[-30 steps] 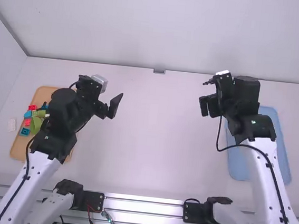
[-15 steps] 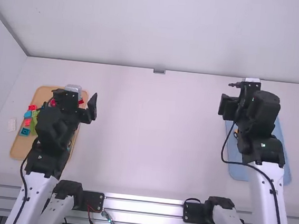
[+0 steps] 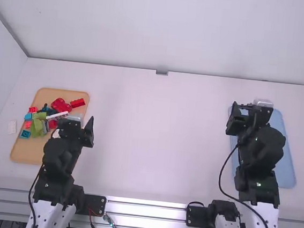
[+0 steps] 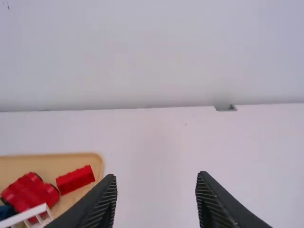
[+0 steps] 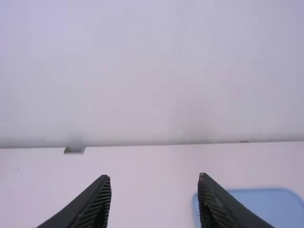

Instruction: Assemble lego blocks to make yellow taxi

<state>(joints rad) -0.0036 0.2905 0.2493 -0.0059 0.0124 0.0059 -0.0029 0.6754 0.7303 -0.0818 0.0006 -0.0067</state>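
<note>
Our worktop (image 3: pixel 160 142) seems arranged for building.
The blue tray (image 3: pixel 284 170), partly hidden, perhaps awaits finished work; the tan tray (image 3: pixel 25 153) corrals supplies. Our left tool (image 4: pixel 156 175) and right tool (image 5: pixel 155 176) are spread, pinching nothing, the left one near loose Lego blocks (image 3: pixel 77 103) inside the tan tray.

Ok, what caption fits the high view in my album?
Two robot arms, a tan tray of colourful blocks, a blue tray.
</note>
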